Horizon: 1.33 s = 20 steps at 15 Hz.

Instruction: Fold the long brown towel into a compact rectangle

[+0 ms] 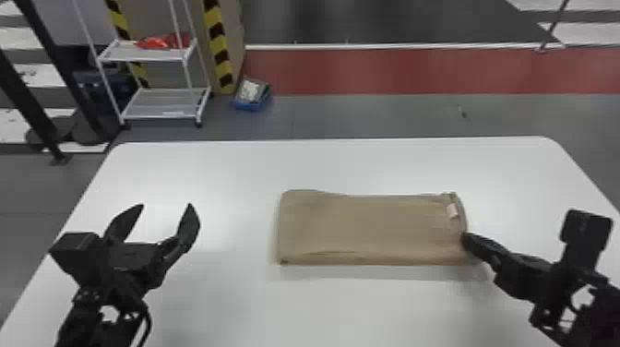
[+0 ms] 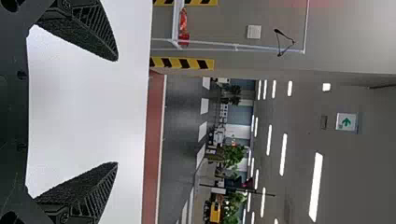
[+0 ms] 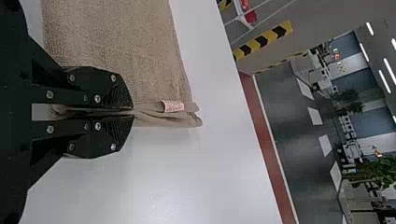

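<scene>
- Brown cloth, the towel (image 1: 369, 230) lay on the table in a flat, folded oblong, its long sides running left to right, a little right of the middle in the head view.
- Its near long side showed a thin crease, and its left end was fairly straight, with rounding at the far corner.
- A small pale label (image 1: 452, 211) sat at the right end, towards the far corner, where edges of cloth lay one on another.
- The right gripper (image 1: 465, 237) was at that right end, nearer the front than the label. Its fingers were closed together on the towel, with the cloth's edge pinched between them in the right wrist view.
- The left gripper (image 1: 166, 205) was over the left part of the table, well apart from the towel. Its fingers stood wide open and held nothing.
- Under it all was a white table (image 1: 369, 304) with rounded far corners.
- Beyond the table, at the left, stood a pale shelf cart (image 1: 161, 104) with a red item (image 1: 166, 41) on its upper shelf; a blue box (image 1: 251, 105) was on the floor just beside the cart.
</scene>
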Motion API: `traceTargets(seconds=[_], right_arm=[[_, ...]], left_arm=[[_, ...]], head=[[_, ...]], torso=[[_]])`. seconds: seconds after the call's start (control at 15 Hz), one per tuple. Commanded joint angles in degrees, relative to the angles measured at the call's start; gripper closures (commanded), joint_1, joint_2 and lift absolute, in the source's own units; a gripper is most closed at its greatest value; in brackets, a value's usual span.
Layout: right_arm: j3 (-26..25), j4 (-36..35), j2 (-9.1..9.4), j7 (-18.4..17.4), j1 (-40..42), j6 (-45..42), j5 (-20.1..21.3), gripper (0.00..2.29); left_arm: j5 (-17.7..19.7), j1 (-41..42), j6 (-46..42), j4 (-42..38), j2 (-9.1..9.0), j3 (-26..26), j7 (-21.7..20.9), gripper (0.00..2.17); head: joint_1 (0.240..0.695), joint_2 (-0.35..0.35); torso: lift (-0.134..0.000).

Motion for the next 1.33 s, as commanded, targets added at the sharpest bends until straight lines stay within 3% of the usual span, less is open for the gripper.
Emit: traceTargets(seconds=[0.0,0.13,0.33,0.47,0.67,0.93,1.13,1.27], right_arm=[[-1.1,-0.7,0.05,0.1,0.8,-1.9,-2.9,1.65],[-3.4,-3.3,0.05,0.9,2.3,-8.1,-10.0,1.65],[-2.7,-9.6,0.05,1.4,3.6,-10.5,-13.9,1.65],[1.7,-12.7,0.05,1.3,4.3,-10.5,-14.0,1.65],[7.3,-13.3,0.05,0.4,4.8,-10.5,-9.7,1.65],[3.3,-12.7,0.05,0.5,6.0,-10.5,-10.5,1.65],[-2.0,-12.7,0.05,1.6,6.4,-9.7,-11.1,1.65],[-5.4,-11.4,0.05,4.1,6.2,-7.7,-11.3,1.64]], left_arm=[[0.0,0.0,0.0,0.0,0.00,0.0,-0.1,0.08],[0.0,0.1,0.0,-0.1,-0.09,0.0,-0.1,0.08],[0.1,0.2,0.0,-0.1,-0.09,0.1,0.0,0.08],[0.1,0.4,-0.2,-0.4,-0.09,0.1,0.0,0.08],[0.1,1.1,0.0,-1.4,-0.18,0.5,0.0,0.08],[0.1,0.7,0.2,-1.3,0.00,0.4,0.0,0.08],[-0.1,0.5,0.3,-1.3,0.00,-0.2,0.0,0.08],[-0.1,0.4,0.5,-1.3,0.00,-0.5,0.0,0.08]], head=[[0.695,0.030],[0.695,0.028],[0.695,0.016],[0.695,0.028],[0.695,0.085],[0.695,0.124],[0.695,0.080],[0.695,0.050]], torso=[[-0.125],[-0.125],[-0.125],[-0.125],[-0.125],[-0.125],[-0.125],[-0.125]])
